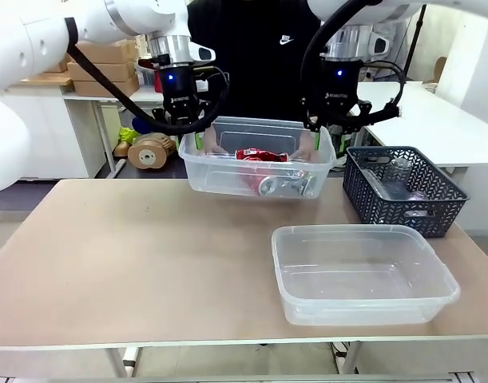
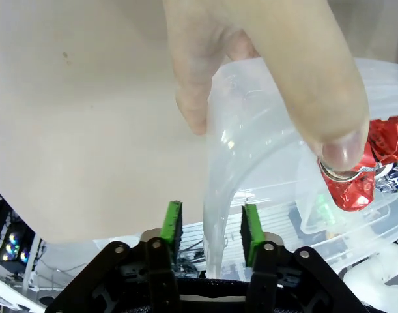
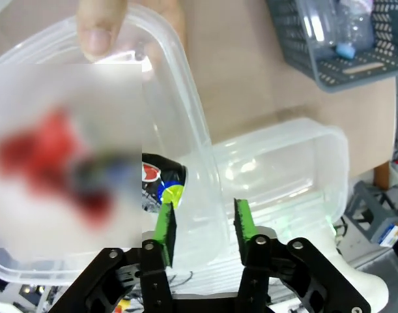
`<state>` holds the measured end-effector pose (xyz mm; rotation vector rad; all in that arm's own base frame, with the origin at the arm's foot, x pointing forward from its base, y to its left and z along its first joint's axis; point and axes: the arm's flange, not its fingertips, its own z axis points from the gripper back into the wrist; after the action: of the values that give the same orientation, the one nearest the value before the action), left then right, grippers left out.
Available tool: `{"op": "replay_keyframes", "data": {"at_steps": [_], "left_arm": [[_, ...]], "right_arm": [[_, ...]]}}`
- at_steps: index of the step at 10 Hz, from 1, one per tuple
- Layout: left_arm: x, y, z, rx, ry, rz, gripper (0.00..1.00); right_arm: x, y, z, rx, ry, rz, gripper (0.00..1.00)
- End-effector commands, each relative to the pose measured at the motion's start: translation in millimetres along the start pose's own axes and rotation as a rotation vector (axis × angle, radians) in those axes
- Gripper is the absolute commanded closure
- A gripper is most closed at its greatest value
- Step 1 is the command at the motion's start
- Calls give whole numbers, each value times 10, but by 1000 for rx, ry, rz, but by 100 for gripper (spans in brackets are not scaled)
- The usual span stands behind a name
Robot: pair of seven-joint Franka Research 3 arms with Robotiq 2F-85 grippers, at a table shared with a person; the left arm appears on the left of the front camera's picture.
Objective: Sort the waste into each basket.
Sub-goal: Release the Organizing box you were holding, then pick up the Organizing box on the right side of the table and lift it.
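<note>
Over the beige table (image 1: 148, 263), red cans (image 1: 259, 155) are seen in the twelve-o'clock tub (image 1: 220, 179), steadied by a person's hand (image 2: 270, 78). The left gripper (image 2: 210, 223) and right gripper (image 3: 202, 220) are parted astride its rim, unclenched. Bottles (image 1: 395, 171) in the two-o'clock basket (image 1: 379, 199) are judged unsorted, and the four-o'clock tub (image 1: 347, 231) is unfilled.

clear tubs (image 1: 220, 177) (image 1: 307, 303): 2 | dark lattice basket (image 1: 387, 203): 1 | red cans (image 1: 259, 155): at least 1 | bottles (image 3: 352, 29): count unclear

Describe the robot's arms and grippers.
The left arm and right arm are glossy white with rounded joints. A black cable runs along each to its gripper. The left gripper and right gripper are black, each with a blue light, and their jaws carry green pads.
</note>
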<state>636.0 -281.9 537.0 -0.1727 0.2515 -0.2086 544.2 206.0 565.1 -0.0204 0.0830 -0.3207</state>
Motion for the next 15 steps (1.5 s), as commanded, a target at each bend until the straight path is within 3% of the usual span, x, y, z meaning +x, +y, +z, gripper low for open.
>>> {"op": "replay_keyframes", "data": {"at_steps": [1, 2, 6, 7, 8, 9, 15], "left_arm": [[-107, 11, 1, -11, -14, 17, 11], [-119, 6, 0, -8, -15, 18, 0], [-239, 57, 83, -66, -80, 5, 0], [-243, 54, 96, -69, -76, -1, 0], [-42, -5, 170, -32, -58, 0, 0], [-42, -5, 170, -32, -58, 0, 0], [-42, -5, 170, -32, -58, 0, 0]], "right_arm": [[-99, -74, -71, 27, -35, -20, 0], [-111, -77, -69, 44, -49, -17, 0], [-123, -124, -102, 74, -67, -4, 0], [-116, -115, -106, 71, -61, -9, 0], [-90, -46, -163, -19, -41, -29, 0], [-77, -44, -48, 40, -61, -3, 0], [-77, -44, -48, 40, -61, -3, 0]]}}
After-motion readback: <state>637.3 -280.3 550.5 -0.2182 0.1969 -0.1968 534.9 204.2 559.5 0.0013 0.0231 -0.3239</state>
